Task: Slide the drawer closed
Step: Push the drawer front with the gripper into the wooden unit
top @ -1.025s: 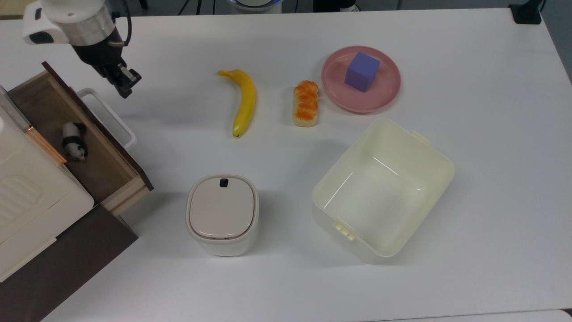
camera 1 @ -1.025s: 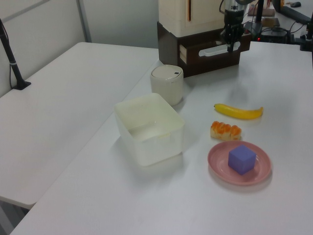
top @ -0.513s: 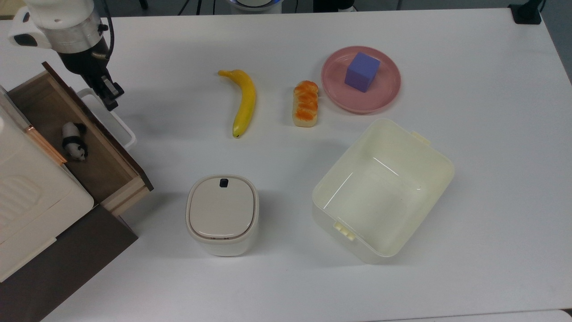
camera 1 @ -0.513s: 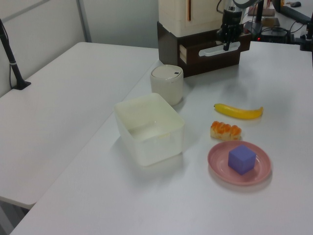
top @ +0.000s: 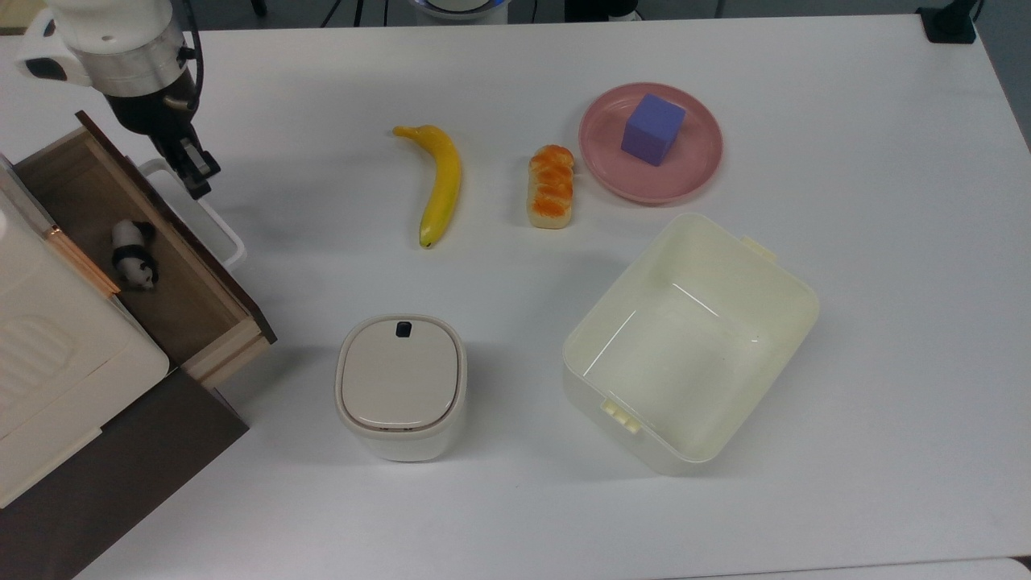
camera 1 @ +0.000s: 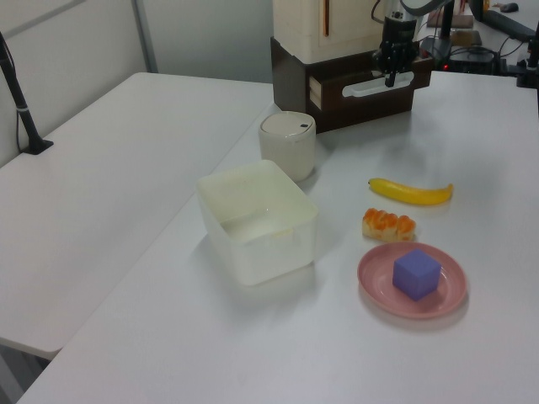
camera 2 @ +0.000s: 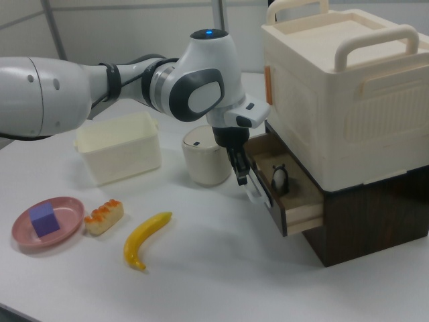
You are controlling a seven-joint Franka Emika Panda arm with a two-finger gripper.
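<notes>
Gripper (top: 196, 179) fingers look pressed together at the white handle (top: 211, 221) of the open wooden drawer (top: 173, 302), toy panda (top: 133, 254) inside.

You find no readable text, label, brand, number or sign on any object or on table in these views.

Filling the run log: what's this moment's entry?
drawer: open, panda inside | end effector: at handle | phase: pre-push

Top view looks straight down; left and right views look across the table (top: 846, 322) from different sides — all sharing it.
</notes>
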